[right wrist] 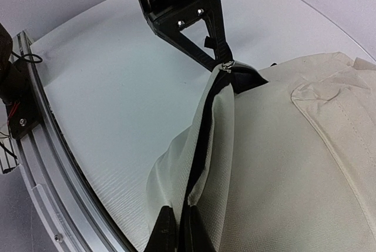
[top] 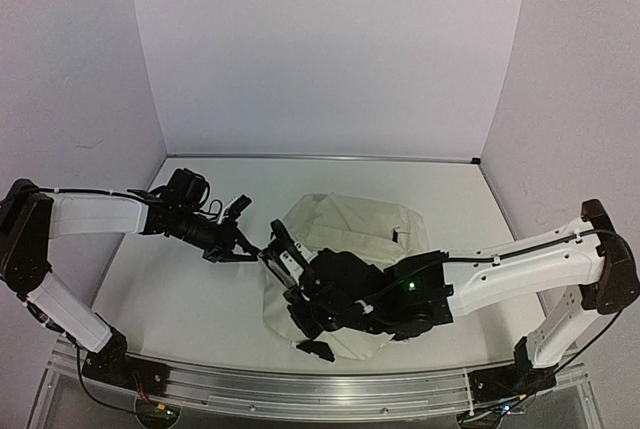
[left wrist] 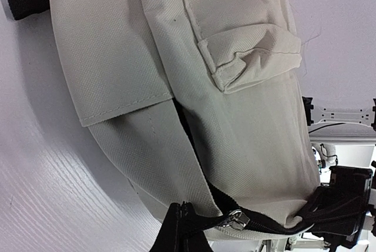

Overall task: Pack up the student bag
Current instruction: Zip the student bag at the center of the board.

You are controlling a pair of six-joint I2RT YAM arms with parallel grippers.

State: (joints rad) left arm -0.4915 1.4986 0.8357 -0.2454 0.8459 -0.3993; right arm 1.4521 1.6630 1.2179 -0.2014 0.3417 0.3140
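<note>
- The white tabletop [top: 190,289] is showing a faint wood-grain texture up close. Plain pale walls [top: 320,49] are boxing it in on the left, back and right.
- An aluminium rail [top: 300,389] is running along the near edge of the tabletop.
- The student bag [top: 365,234] is lying flat on the tabletop, a bit right of centre. Its cream side with the flap pocket [left wrist: 252,52] is facing up.
- The left hand [left wrist: 183,221] is sitting at the bag's left edge. Its fingers are pressing together on the black zipper trim [right wrist: 202,128], right beside the metal zipper pull [left wrist: 235,219].
- Can't tell whether it's catching the pull itself or only the trim next to it.
- The right hand [right wrist: 178,225] is pinching that same trim further along, nearer the rail. That edge of the bag is standing up as a ridge between the two hands.
- From above, the right arm [top: 520,259] is lying across the bag, and its black wrist is covering most of the near half. So the right fingertips are hard to pick out there.
- Both wrist views are cropping the bag, and the inside isn't showing anywhere.
- A black strap end [left wrist: 26,2] is poking out at the top left corner of the left wrist view.
</note>
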